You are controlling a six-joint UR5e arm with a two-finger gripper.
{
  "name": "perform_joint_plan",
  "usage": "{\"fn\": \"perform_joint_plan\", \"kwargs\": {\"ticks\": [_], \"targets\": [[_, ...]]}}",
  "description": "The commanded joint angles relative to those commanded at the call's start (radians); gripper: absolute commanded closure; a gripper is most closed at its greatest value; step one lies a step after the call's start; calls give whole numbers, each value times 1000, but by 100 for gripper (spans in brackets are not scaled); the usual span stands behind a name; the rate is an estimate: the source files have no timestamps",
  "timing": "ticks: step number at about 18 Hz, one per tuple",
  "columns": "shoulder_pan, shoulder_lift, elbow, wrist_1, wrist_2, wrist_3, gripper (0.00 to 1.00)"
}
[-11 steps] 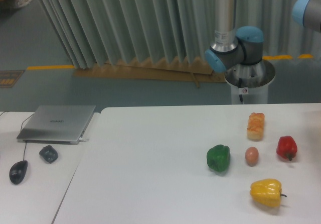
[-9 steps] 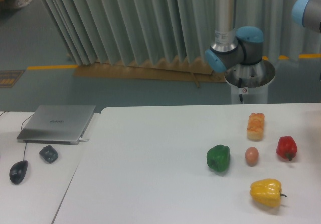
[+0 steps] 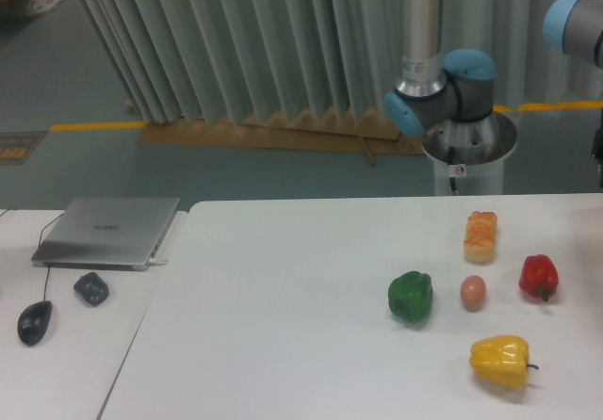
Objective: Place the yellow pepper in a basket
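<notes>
The arm (image 3: 575, 20) is creeping in at right; its end effector is hidden and its state unclear, the yellow pepper (image 3: 501, 361) lying untouched.

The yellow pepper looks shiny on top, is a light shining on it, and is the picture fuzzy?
In the fixed camera view, the glossy yellow bell pepper shows pale highlights on its lobes, so light comes from above; the whole picture is slightly soft, with faint shadows under the food.

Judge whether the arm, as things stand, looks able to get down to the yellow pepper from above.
Probably yes. The yellow pepper lies alone near the table's front edge, apart from the egg and green pepper, with nothing over it. The gripper itself is barely in view at the right edge, so its state cannot be told.
</notes>
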Motion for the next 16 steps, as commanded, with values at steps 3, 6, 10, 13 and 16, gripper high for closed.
{"fn": "perform_joint_plan", "kwargs": {"ticks": [3, 6, 10, 13, 16], "targets": [[0, -2, 1, 3, 3, 0, 0], [2, -2, 3, 3, 5, 2, 0], [0, 9, 3, 0, 12, -3, 0], [-24, 14, 3, 0, 14, -31, 0], [-35, 14, 3, 0, 11, -73, 0]]}}
